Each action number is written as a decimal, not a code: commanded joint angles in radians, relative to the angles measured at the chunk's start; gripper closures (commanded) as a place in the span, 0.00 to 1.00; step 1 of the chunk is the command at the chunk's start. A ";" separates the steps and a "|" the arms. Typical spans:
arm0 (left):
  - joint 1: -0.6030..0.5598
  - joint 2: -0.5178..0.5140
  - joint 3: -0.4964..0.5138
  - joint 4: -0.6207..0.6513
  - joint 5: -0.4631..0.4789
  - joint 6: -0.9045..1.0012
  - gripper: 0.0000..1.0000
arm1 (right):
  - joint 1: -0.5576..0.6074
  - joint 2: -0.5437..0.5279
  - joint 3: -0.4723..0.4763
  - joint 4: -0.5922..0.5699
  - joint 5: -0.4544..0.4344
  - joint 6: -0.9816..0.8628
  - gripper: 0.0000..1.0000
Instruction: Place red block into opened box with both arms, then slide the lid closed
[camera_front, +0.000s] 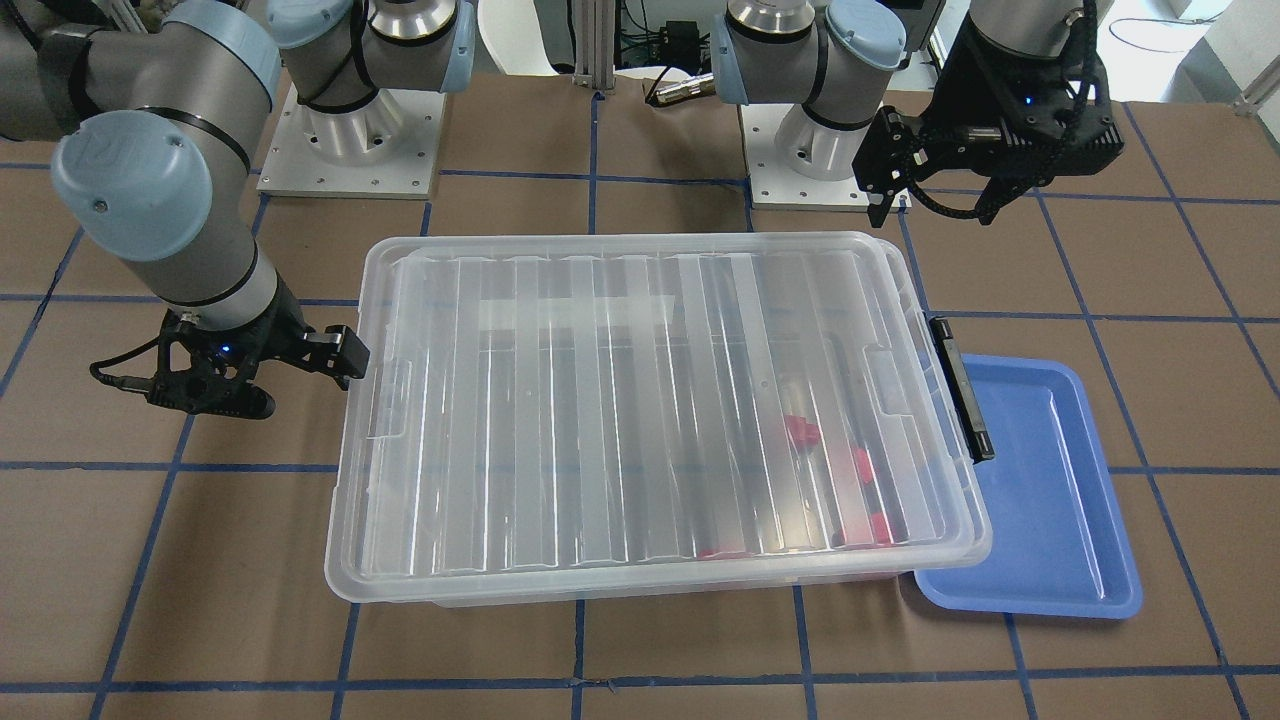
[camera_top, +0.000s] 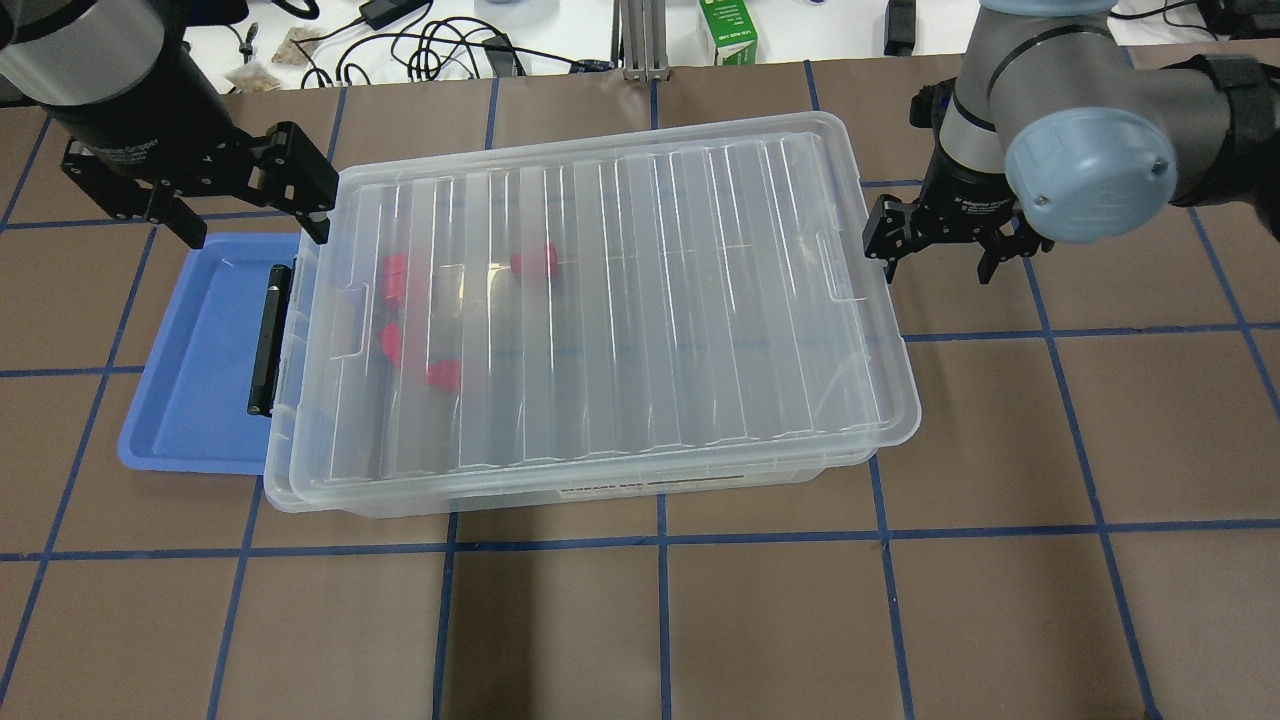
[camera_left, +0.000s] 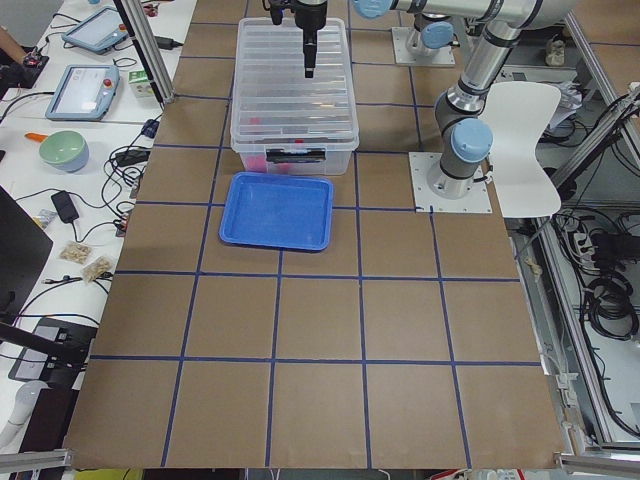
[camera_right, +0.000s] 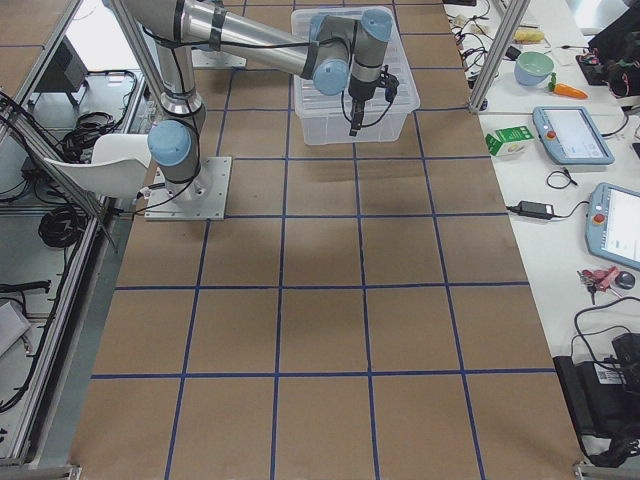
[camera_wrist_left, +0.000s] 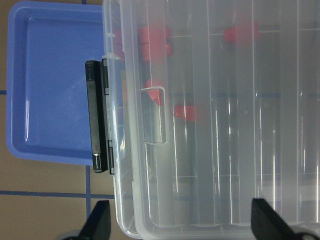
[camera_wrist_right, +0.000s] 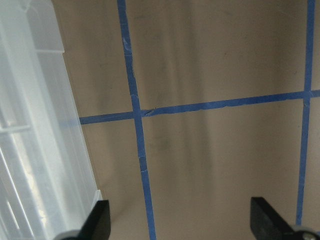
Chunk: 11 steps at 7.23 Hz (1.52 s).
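The clear box (camera_top: 600, 490) stands mid-table with the ribbed clear lid (camera_top: 640, 300) lying over it, shifted slightly toward my right side. Through the lid I see a red block (camera_top: 535, 262) and other red blocks (camera_top: 443, 375) near the box's end with the black clip handle (camera_top: 262, 340). My left gripper (camera_top: 252, 215) hangs open above that end; its wrist view looks down on the handle (camera_wrist_left: 97, 115) and the blocks (camera_wrist_left: 186, 112). My right gripper (camera_top: 935, 265) is open and empty just off the lid's opposite short end, beside the lid edge (camera_wrist_right: 45, 125).
An empty blue tray (camera_top: 190, 400) lies partly under the box's handle end. A green carton (camera_top: 727, 30) and cables sit beyond the table's far edge. Brown tabletop with blue tape lines (camera_top: 660, 540) surrounds the box.
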 joint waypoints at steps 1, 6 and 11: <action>-0.003 -0.018 0.011 -0.009 0.004 -0.001 0.00 | 0.000 -0.003 -0.020 -0.001 -0.002 0.000 0.00; -0.012 -0.021 0.011 -0.009 0.002 -0.001 0.00 | 0.006 -0.137 -0.143 0.180 0.060 -0.001 0.00; -0.014 -0.018 0.010 -0.003 0.005 -0.001 0.00 | 0.004 -0.170 -0.102 0.210 0.081 -0.097 0.00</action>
